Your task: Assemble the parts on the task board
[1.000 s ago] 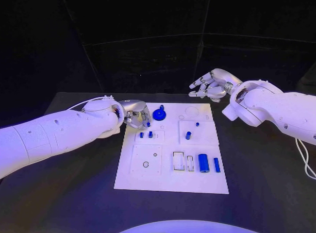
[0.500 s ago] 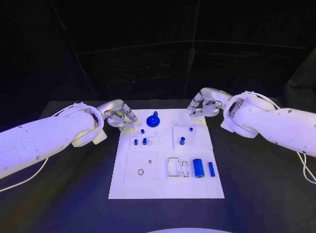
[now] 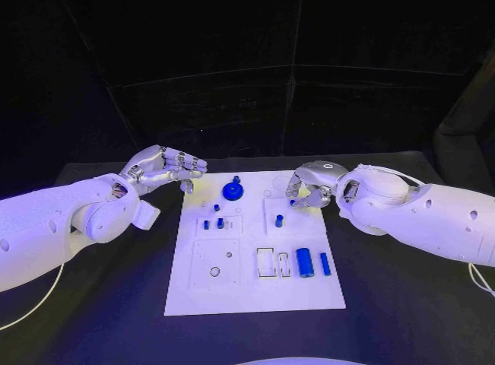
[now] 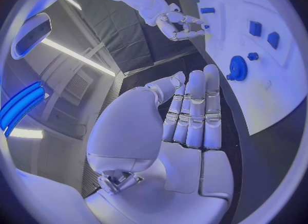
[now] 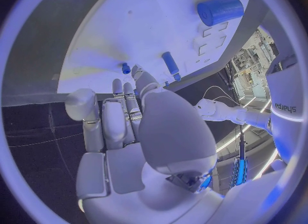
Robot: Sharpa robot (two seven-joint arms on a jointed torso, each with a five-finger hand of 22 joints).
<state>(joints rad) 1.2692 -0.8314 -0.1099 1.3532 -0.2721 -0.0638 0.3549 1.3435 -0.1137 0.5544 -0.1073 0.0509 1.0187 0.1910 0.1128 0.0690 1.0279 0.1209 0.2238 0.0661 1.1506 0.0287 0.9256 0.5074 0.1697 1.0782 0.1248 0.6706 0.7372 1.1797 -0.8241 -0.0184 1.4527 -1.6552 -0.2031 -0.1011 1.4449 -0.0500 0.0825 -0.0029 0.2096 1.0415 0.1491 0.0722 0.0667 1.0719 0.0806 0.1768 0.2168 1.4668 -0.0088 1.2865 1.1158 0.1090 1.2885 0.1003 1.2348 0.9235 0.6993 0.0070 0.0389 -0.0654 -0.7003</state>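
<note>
Two smooth white plastic arms with small dark screw holes; silver segmented metal left hand (image 3: 160, 166) and right hand (image 3: 311, 185); thin white cable along each forearm.

"sharpa" on white arm (image 5: 287, 106)

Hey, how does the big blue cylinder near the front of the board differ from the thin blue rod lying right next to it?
The big blue cylinder is clearly thicker than the thin blue rod. The cylinder looks slightly longer, while the rod is slimmer and a bit shorter. The cylinder lies nearer the board's middle; the rod lies closer to the edge of the task board on the robot's right. Both are blue, lie flat side by side pointing the same way, and neither robot hand touches them.
</note>
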